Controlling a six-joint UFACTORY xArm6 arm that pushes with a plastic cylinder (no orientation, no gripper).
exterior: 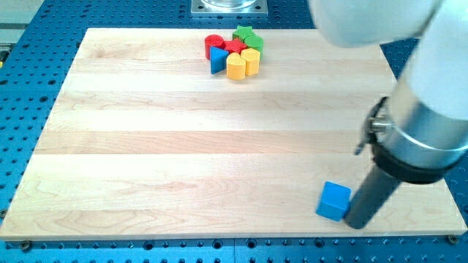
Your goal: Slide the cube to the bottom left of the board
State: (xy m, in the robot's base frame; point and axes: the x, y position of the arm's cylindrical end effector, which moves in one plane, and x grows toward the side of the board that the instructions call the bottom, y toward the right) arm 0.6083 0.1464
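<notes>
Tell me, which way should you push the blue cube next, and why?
Probably a short push toward the view's left. My tip sits right beside the blue cube, on its right side, near the bottom right of the wooden board. The bottom left corner lies far across, with no blocks in between.

The arm (428, 109) enters from the view's top right, white housing above a grey collar with a black band. Its dark rod slants down-left; my tip (357, 223) rests on the board near the view's bottom right.
</notes>
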